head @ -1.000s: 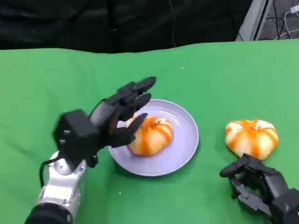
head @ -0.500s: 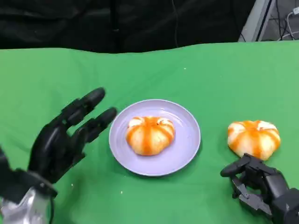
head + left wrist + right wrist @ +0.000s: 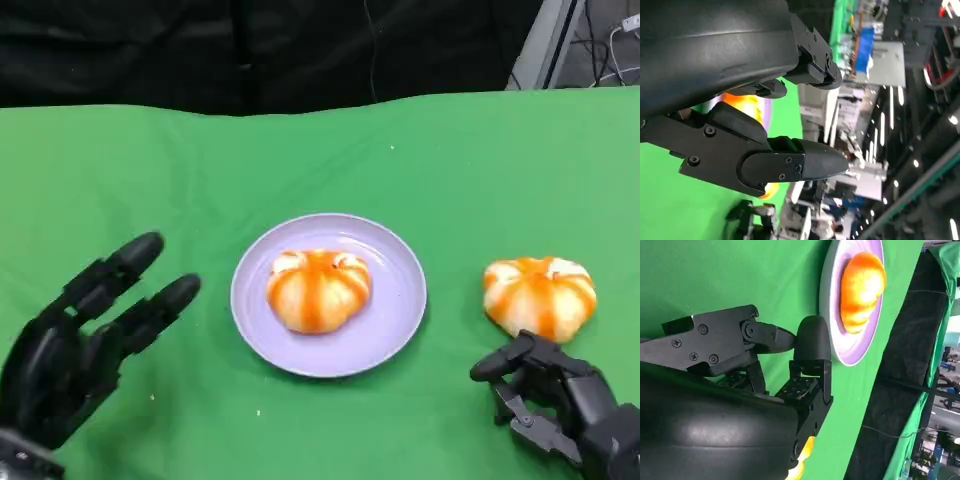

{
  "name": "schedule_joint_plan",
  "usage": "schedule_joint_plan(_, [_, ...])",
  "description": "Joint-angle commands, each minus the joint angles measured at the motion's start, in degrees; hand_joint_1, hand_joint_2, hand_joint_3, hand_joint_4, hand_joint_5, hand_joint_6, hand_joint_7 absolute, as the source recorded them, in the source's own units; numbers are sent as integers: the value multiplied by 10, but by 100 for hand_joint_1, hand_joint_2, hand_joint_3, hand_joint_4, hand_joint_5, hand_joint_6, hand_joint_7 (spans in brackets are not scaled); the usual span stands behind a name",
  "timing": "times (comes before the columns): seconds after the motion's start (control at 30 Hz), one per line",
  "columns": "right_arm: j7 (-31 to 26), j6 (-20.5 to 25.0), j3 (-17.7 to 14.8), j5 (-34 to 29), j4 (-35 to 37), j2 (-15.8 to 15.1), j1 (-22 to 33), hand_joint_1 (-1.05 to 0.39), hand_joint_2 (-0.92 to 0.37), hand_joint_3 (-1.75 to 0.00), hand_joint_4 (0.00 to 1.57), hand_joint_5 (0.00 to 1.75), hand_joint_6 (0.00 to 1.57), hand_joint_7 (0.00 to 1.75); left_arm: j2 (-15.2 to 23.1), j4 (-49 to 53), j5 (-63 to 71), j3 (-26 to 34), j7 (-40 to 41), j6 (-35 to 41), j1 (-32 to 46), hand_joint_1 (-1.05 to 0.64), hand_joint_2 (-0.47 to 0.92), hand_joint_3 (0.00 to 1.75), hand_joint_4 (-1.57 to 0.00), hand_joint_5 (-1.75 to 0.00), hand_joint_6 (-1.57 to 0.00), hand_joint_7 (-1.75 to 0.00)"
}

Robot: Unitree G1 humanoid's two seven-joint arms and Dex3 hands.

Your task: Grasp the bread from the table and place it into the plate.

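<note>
Green cloth covers the desk [image 3: 480, 150], with a black drape behind its far edge. Two breads are counted, and one plate.

Bread on the plate [image 3: 318, 289]: a round, domed bun, pale cream with broad orange stripes running down from its top, two small cream lobes on its far side. It is nearly as deep as wide, so no clear long axis can be given; the dome faces up. It lies at the middle of the lilac plate [image 3: 400, 310], flat on the desk near the centre of the head view. The right wrist view shows the same bun [image 3: 862, 287] on the plate.

Second bread [image 3: 540, 296]: same kind and striping, slightly wider than deep, its width running across the desk. It lies directly on the cloth, to the right of the plate and apart from it.

Left robot hand [image 3: 75, 335]: off to the left of the plate, well apart from it, fingers spread and extended toward the far right, holding nothing.

Right robot hand [image 3: 560, 400]: on the near side of the second bread, just beside it, fingers bent inward, thumb and fingertip together, holding nothing; contact with the bun cannot be confirmed.
</note>
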Motion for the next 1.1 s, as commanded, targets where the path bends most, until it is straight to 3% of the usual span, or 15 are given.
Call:
schedule_joint_plan(0.03, [5,6,-5,5,7,-12,6,-12,-92,-48,67,168,75,115,19,31,-10,23,-7,11,-10,-31,92,42,-53,-2,-42,0])
schedule_joint_plan(0.1, [8,6,-7,7,7,-12,6,-12,-92,-48,67,169,75,115,24,50,-12,32,-7,18,-20,-7,92,52,-52,-1,-41,0])
schedule_joint_plan(0.2, [12,5,-8,9,8,-12,5,-13,-92,-48,67,169,75,115,29,69,-13,45,-2,26,-30,11,92,64,-54,-1,-44,-1])
schedule_joint_plan(0.33, [9,5,-7,6,11,-13,4,-13,-92,-48,67,170,74,115,39,96,-6,58,7,19,-44,16,92,73,-58,-2,-47,-2])
schedule_joint_plan(0.77, [8,9,-8,5,9,-12,2,-13,-92,-48,68,170,74,116,44,150,13,76,18,-7,-64,16,92,73,-66,-4,-51,-2])
schedule_joint_plan(0.8, [9,9,-8,6,9,-11,2,-13,-92,-48,68,170,74,116,40,143,35,69,53,-26,-62,16,92,73,-66,-4,-51,-2])
schedule_joint_plan(0.83, [10,9,-9,7,10,-11,1,-12,-92,-48,68,170,74,116,37,139,54,64,81,-44,-61,14,80,91,-93,-56,-85,-40])
schedule_joint_plan(0.87, [11,10,-9,8,10,-10,0,-12,-92,-49,68,170,74,116,35,136,68,60,102,-57,-60,13,68,109,-103,-105,-100,-81])
schedule_joint_plan(0.93, [13,10,-9,9,11,-10,-1,-11,-92,-50,68,171,74,116,34,137,81,57,125,-67,-61,11,60,121,-105,-139,-103,-110])
schedule_joint_plan(1.1, [13,7,-10,8,14,-11,-2,-11,-92,-50,67,171,74,117,36,142,90,52,145,-71,-62,9,57,128,-102,-158,-98,-129])
